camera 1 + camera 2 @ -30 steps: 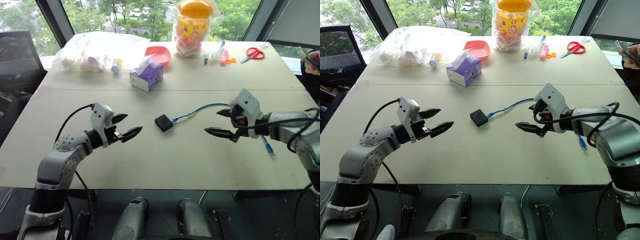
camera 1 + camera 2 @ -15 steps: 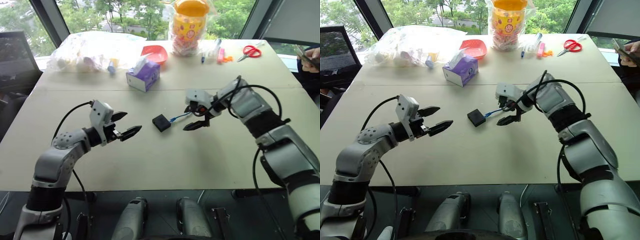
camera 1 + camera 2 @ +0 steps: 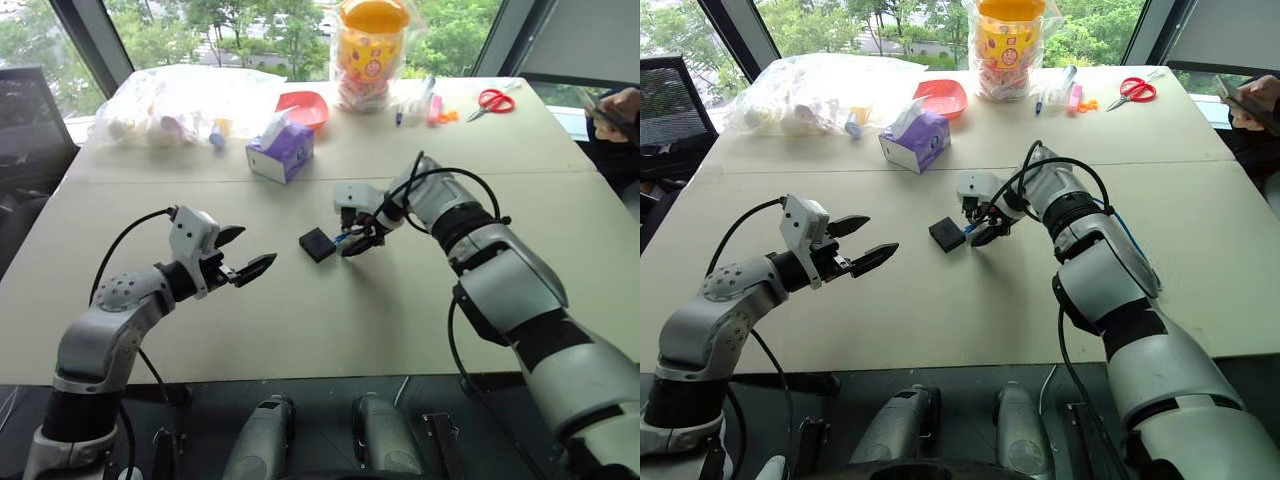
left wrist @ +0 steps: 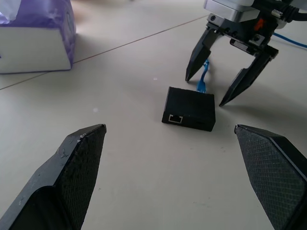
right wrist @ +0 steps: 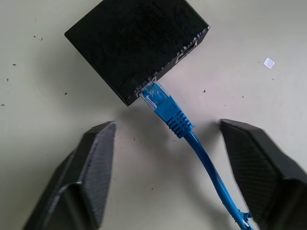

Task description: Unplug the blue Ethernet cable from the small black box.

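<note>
Blue Ethernet cable (image 5: 180, 123): clear plug seated in a port on one side of the small black box (image 5: 136, 43); strain-relief boot just outside the port. The cable runs away from the box between the two fingers of the right gripper (image 4: 229, 75).

Small black box: lies flat on the beige table (image 3: 330, 330), near the middle, just on the robot's side of the seam between the two tabletop halves. A second, empty port shows on the side facing the left gripper.

Right gripper: points steeply down over the cable just behind the plug. Jaws partly open, one finger on each side of the cable, neither finger touching cable or box. Fingertips close to the tabletop. Nothing held.

Left gripper (image 3: 247, 257): hovers above the table, well apart from the box on its left side, pointing roughly toward it. Jaws wide open, empty.

Surroundings, far side of the seam: purple tissue box (image 3: 281, 153) beyond the black box; red bowl (image 3: 306, 108) behind it; clear plastic bag of small items (image 3: 170, 105) at far left; yellow-lidded jar in a bag (image 3: 370, 50); pens and markers (image 3: 418, 103); red scissors (image 3: 494, 100) at far right. A person's hand holding a phone (image 3: 610, 105) at the right edge.
</note>
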Robot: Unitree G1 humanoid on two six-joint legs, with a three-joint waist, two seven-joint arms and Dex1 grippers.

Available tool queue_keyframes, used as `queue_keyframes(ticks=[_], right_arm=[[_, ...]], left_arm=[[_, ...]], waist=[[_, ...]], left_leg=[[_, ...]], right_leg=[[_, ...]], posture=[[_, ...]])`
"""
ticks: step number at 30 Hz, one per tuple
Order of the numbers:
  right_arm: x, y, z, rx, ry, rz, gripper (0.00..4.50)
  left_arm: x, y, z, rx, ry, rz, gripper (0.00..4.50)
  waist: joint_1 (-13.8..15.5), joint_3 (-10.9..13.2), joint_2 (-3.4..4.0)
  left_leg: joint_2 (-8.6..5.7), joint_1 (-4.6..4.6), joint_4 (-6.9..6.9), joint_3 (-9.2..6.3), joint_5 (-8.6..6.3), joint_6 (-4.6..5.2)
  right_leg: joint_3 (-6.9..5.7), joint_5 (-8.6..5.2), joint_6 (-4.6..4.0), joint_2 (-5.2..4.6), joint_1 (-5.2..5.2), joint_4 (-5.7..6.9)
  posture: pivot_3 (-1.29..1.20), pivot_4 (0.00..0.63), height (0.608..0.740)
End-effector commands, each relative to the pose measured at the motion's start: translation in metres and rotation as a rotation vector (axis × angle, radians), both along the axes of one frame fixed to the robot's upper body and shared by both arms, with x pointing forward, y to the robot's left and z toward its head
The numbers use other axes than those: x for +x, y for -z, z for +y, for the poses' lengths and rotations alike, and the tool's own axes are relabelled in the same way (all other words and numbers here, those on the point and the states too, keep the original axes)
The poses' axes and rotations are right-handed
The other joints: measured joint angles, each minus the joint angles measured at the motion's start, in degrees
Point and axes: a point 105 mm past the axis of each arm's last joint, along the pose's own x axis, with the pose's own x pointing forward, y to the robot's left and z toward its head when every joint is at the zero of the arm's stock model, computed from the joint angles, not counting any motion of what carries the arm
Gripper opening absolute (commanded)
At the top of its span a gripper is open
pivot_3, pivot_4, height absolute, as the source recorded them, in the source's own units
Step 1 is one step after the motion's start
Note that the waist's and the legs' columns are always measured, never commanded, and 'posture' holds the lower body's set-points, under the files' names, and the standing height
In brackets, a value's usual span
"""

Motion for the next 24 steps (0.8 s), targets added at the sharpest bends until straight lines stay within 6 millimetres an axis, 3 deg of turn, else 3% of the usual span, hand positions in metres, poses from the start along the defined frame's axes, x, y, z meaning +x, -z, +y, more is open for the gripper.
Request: queue_keyframes(ticks=[1,4,7,10,14,17,19,24], right_arm=[[-0.001,-0.003,0.007,0.001,-0.031,-0.01,1.68],[-0.001,-0.003,0.01,-0.013,-0.061,-0.039,0.03],[0.005,-0.007,0.012,-0.048,-0.11,-0.165,0.03],[0.008,-0.028,0.019,0.007,-0.209,-0.446,0.03],[-0.006,-0.056,0.015,0.099,-0.237,-0.741,0.03],[-0.027,-0.071,0.003,0.127,-0.261,-0.965,0.03],[-0.036,-0.072,-0.003,0.11,-0.253,-1.022,0.03],[-0.067,-0.079,0.007,0.177,-0.275,-1.053,0.03]], left_arm=[[-0.001,-0.012,0.003,-0.005,-0.015,-0.054,4.5],[0.0,-0.009,0.003,-0.012,-0.016,-0.041,4.5],[0.003,-0.005,0.001,-0.03,-0.005,-0.013,4.5],[0.012,-0.009,-0.005,-0.076,0.021,0.012,4.5],[0.021,-0.019,-0.015,-0.14,0.08,0.045,4.5],[0.029,-0.028,-0.021,-0.208,0.138,0.082,4.5],[0.03,-0.033,-0.024,-0.232,0.175,0.103,4.5],[0.028,-0.044,-0.037,-0.276,0.308,0.14,4.5]], waist=[[-0.1,0.0,0.0],[-0.5,0.0,0.0],[-0.9,0.0,0.0],[-0.5,0.0,0.0],[0.3,0.0,-0.01],[0.7,0.0,-0.01],[0.6,0.0,-0.03],[0.3,0.0,-0.04]], left_leg=[[0.0,0.01,-0.02,0.0,0.01,-0.02],[0.02,0.03,-0.05,-0.01,0.04,-0.07],[0.01,0.03,-0.06,-0.02,0.06,-0.09],[0.01,0.03,-0.06,-0.05,0.08,-0.13],[0.0,0.0,-0.03,-0.03,0.09,-0.14],[0.0,-0.01,-0.08,-0.01,0.09,-0.14],[0.0,-0.01,-0.08,0.0,0.1,-0.13],[0.07,0.01,-0.01,0.1,0.1,-0.12]], right_leg=[[0.0,0.01,-0.01,0.01,0.0,0.0],[0.01,0.02,-0.04,0.04,0.0,0.01],[0.01,0.03,-0.04,0.04,0.0,0.03],[0.01,0.03,-0.04,0.05,-0.01,0.07],[0.02,0.03,-0.03,0.03,-0.02,0.06],[0.03,0.03,-0.03,0.03,-0.06,0.06],[0.03,0.03,-0.03,0.03,-0.06,0.05],[0.08,0.03,-0.03,0.08,-0.04,0.05]], posture=[[0.0,0.15,0.74],[0.0,0.15,0.74],[0.0,0.15,0.74],[0.0,0.15,0.74],[0.0,0.15,0.74],[0.0,0.15,0.74],[0.0,0.15,0.74],[0.0,0.15,0.74]])
